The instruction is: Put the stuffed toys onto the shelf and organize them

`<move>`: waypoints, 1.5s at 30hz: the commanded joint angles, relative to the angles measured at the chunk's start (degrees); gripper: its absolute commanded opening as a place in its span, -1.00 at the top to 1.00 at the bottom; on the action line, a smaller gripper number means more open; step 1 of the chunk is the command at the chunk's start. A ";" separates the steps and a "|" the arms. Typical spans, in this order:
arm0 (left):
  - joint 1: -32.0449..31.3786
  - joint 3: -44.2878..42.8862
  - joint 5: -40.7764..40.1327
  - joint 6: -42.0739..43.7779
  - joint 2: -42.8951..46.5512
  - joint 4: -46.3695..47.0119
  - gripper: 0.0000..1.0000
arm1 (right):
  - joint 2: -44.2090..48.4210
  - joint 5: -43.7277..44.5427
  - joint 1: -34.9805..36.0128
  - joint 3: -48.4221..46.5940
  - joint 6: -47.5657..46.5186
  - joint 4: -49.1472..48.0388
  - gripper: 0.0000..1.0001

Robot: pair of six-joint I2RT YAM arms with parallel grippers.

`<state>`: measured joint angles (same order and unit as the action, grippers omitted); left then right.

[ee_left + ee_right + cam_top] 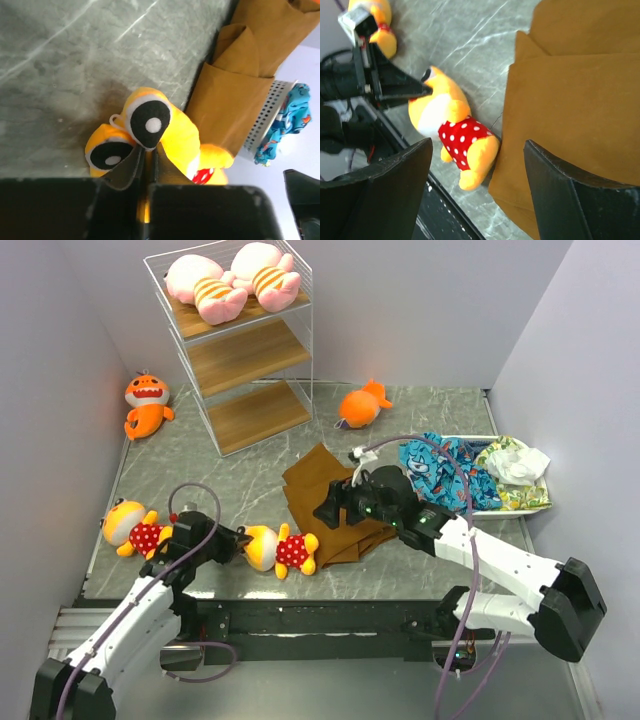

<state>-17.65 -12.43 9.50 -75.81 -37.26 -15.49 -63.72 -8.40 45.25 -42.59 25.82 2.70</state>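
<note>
My left tool is narrow, its fingers nearly together, tips pressed on the head of a dotted toy between its eyes. I cannot tell if plush is caught. That toy lies on the counter near the front edge, long axis left to right, head toward my left tool, feet at the cloth. My right tool is wide and holds nothing, above the cloth's edge. Two pink toys lie on the top board of the shelf.
</note>
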 commanded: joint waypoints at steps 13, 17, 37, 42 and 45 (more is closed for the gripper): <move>-0.19 -25.71 0.15 24.64 -7.82 -10.35 0.98 | -4.22 -11.29 7.30 -3.21 -22.19 -13.75 -0.34; 0.16 -31.60 8.14 31.14 -14.68 -14.83 0.98 | 2.96 -14.09 9.06 0.75 -49.89 -16.76 -0.51; 0.86 -45.58 19.06 42.41 -24.09 -26.17 0.98 | 6.69 0.13 30.32 2.07 -93.24 2.65 -0.52; 0.86 -47.78 20.91 43.29 -24.97 -27.23 0.98 | 2.91 4.88 34.28 0.67 -92.80 4.95 -0.55; 0.86 -48.83 22.14 43.64 -25.58 -27.75 0.98 | 0.01 7.87 34.90 -0.21 -93.58 5.65 -0.56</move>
<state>-16.95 -57.71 27.99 -33.82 -62.35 -42.63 -61.12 -7.20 79.05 -40.18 -66.19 6.37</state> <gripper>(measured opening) 0.042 0.776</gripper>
